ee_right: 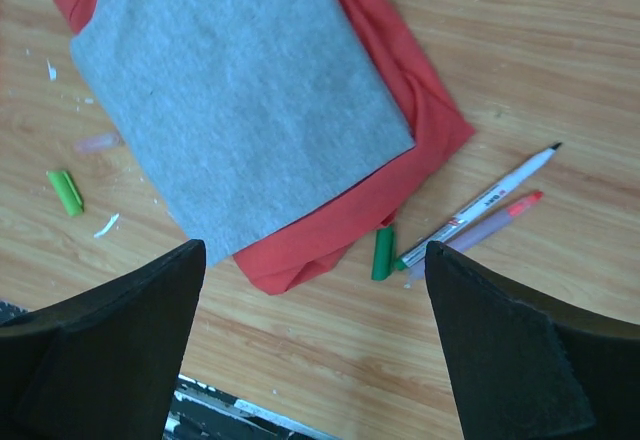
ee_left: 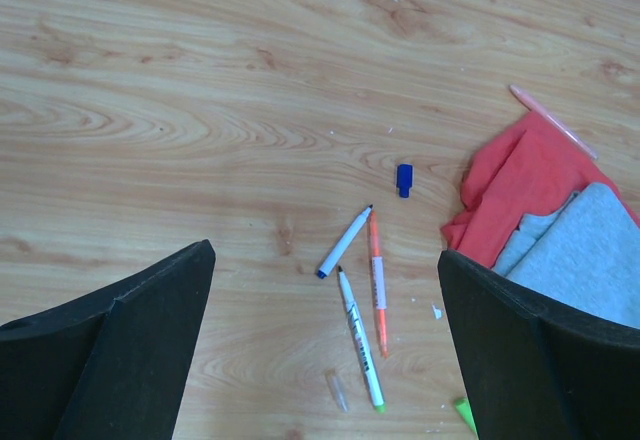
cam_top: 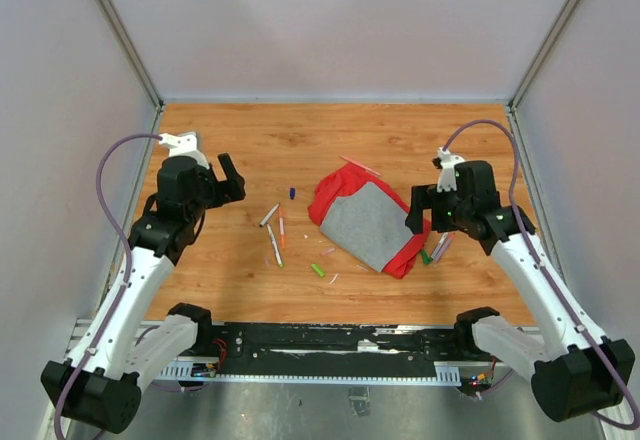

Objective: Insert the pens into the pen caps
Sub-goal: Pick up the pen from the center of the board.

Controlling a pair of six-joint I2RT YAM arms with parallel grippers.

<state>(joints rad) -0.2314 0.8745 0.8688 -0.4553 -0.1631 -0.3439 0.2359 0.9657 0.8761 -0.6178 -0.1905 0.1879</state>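
Saw the left gripper [ee_left: 325, 250] spread wide and holding nothing, up high to the left of the cloth [ee_left: 560, 230]. Saw its black fingers [ee_left: 120, 350], thick and flat like wedges. Guessed it hung there to look down and choose.

Saw the right gripper [ee_right: 312, 245] wide too, with nothing in it, over the cloth's near right edge.

Found three pens lying flat and close together left of the cloth: a blue-ended pen [ee_left: 345, 242], an orange pen [ee_left: 377, 285] and a green-ended pen [ee_left: 360, 340]. All thin, round, smooth sticks. Spotted a tiny blue cap [ee_left: 404, 180] between them and the cloth, touching no pen.

Found two more right of the cloth, side by side: a white pen [ee_right: 480, 203] and a purple pen [ee_right: 480, 228]. Spotted a dark green cap [ee_right: 383, 253] just beside the cloth's red edge, and a light green cap [ee_right: 66, 192] off its near left side.

Saw the cloth soft and folded, grey on top, red under, on the shiny wood table [cam_top: 250, 140].

Counted no cap on any pen yet. Guessed everything lay loose so each piece could be lifted and pushed together.
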